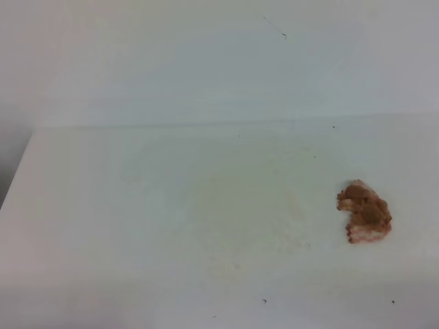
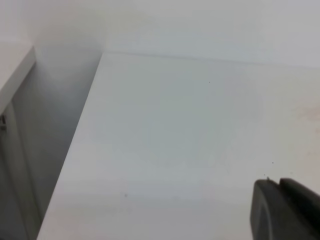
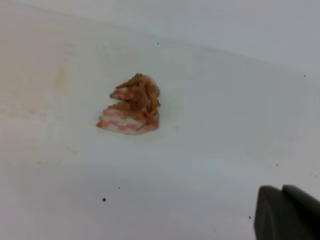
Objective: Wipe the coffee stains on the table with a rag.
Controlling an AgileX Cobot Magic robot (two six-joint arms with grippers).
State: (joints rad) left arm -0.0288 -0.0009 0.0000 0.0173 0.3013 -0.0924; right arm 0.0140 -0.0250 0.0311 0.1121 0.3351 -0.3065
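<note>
One crumpled rag (image 1: 364,211) is all we find lying on the worktop (image 1: 137,226), a wide, flat, plain white surface that meets a white wall along its far edge. We see the rag as a small wrinkly lump of cloth, brown over most of its folds, with pale pink-and-white bands along its lower rim; in the right wrist view (image 3: 132,105) it rises to a rumpled peak above a flatter striped base. We make out the coffee stains (image 1: 236,212) only as a faint yellowish smear, spread thin and without a clear outline across the middle of the worktop, to the left of the rag and apart from it. Several tiny dark specks (image 1: 264,300) dot the white surface near the front.

We see no container in any view.

We find the right fingers (image 3: 287,212) as dark, smooth, rounded tips at the lower right corner of their own camera view; they are clenched together and grasp nothing. The rag lies well apart from them, up and to the left, resting free on the worktop. We see the left fingers (image 2: 285,210) as two similar dark tips pressed side by side, also clenched on nothing, above bare white worktop (image 2: 175,140) near its left edge, with no rag in that view.
</note>
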